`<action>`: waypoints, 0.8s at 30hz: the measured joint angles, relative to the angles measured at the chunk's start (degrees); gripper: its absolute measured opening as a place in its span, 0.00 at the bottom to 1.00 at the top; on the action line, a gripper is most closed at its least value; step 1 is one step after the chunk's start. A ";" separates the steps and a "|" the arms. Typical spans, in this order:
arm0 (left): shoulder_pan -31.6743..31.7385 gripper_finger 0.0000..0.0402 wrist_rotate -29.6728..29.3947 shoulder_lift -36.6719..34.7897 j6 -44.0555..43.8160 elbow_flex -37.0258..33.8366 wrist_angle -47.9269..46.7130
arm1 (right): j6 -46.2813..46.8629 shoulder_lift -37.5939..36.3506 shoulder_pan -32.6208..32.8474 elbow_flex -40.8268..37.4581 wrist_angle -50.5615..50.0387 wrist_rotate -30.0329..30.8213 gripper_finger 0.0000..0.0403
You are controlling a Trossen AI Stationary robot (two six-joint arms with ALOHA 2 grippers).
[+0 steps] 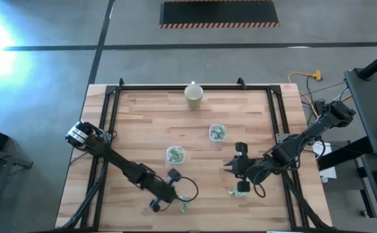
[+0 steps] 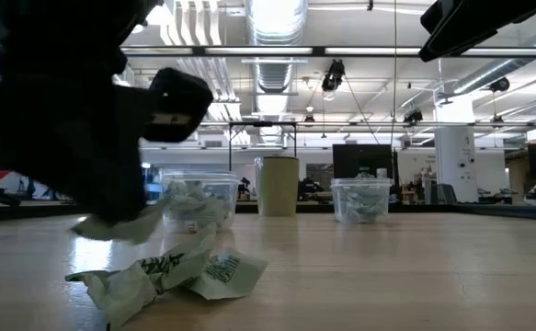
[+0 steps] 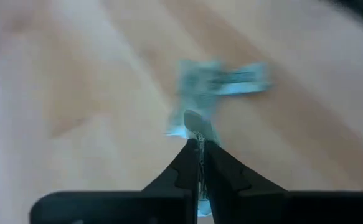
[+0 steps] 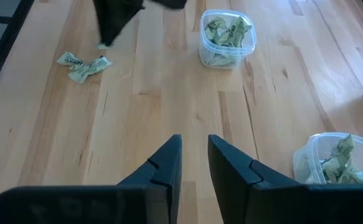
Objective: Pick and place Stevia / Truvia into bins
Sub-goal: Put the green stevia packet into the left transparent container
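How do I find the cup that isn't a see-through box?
Look at the far edge of the wooden table, in the middle by the black frame. The cream cup stands there alone. It is round, tall and solid-coloured, while the two bins nearer the arms are clear, squarish and stuffed with green-and-white packets.

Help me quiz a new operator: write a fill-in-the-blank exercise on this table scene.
1. The left gripper is ___ on a pale green paper packet.
2. Crumpled packets already lie in ___ clear plastic square bins.
3. The right gripper is mostly closed and holds ___.

Missing words: shut; two; nothing
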 joint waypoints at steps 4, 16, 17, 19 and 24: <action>-0.41 0.00 -13.47 -2.72 0.08 -0.09 -2.37 | 0.00 0.02 -0.02 0.00 -0.01 0.09 0.18; 0.05 0.00 -44.31 -8.52 4.28 -2.56 -4.29 | 0.02 0.02 -0.02 -0.22 0.03 0.15 0.16; 0.61 0.00 -44.35 -8.52 4.01 -2.56 -5.42 | 0.01 0.02 -0.02 -0.22 0.03 0.15 0.16; 1.86 0.00 -44.33 -8.43 3.46 -2.56 -7.20 | 0.01 0.02 -0.04 -0.22 0.13 0.17 0.16; 3.55 0.00 -44.10 -8.21 2.33 -2.56 -8.74 | 0.02 0.02 -0.04 -0.22 0.14 0.17 0.16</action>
